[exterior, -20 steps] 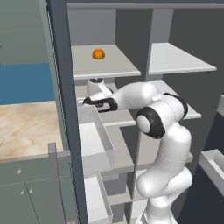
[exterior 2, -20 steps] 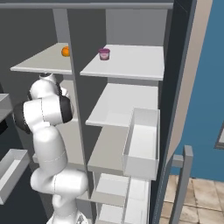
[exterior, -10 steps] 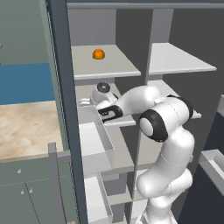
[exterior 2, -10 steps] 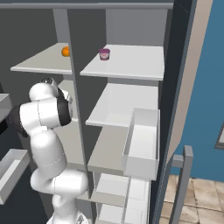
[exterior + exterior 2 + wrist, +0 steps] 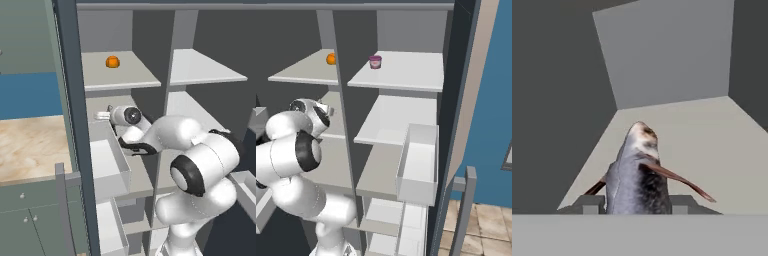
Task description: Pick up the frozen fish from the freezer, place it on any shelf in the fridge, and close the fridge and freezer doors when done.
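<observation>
Over freezer shelf [image 5: 722, 145], frozen fish [image 5: 637, 175] sits between end effector [image 5: 634, 204] fingers.

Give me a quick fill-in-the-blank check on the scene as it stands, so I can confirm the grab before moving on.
1. The gripper is shut on the ____.
2. The round item on the freezer's top shelf is coloured ____.
3. The small cup on the fridge's top shelf is coloured ____.
4. Both doors stand ____.

Missing words: fish; orange; purple-pink; open
</observation>
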{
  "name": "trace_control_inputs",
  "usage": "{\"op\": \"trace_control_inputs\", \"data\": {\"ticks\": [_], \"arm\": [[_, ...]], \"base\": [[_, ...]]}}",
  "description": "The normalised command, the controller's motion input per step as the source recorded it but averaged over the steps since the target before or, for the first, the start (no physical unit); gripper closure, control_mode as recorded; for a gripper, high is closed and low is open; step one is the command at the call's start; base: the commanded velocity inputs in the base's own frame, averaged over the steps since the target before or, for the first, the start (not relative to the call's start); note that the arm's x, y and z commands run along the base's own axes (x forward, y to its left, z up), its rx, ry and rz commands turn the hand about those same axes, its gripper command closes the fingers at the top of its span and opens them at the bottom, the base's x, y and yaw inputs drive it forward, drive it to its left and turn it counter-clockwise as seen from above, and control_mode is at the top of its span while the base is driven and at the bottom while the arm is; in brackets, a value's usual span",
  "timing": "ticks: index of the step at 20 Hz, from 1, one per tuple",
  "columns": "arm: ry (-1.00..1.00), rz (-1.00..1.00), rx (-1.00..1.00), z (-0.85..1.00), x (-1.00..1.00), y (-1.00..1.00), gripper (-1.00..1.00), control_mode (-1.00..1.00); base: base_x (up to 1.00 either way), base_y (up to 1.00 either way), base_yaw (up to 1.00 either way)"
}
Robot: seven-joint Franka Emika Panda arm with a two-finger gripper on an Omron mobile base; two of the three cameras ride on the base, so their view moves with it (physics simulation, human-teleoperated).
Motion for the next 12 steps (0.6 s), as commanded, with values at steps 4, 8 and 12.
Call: {"op": "trace_control_inputs", "data": {"ticks": [4,8,12], "arm": [[-0.17,0.0,0.0,1.0,-1.0,0.0,1.0,-1.0],[-0.03,0.0,0.0,1.0,-1.0,-0.09,1.0,-1.0],[0.02,-0.01,0.0,1.0,-1.0,-0.34,1.0,-1.0]], "base": [[0.0,0.0,0.0],[0.0,0.0,0.0],[0.0,0.0,0.0]]}}
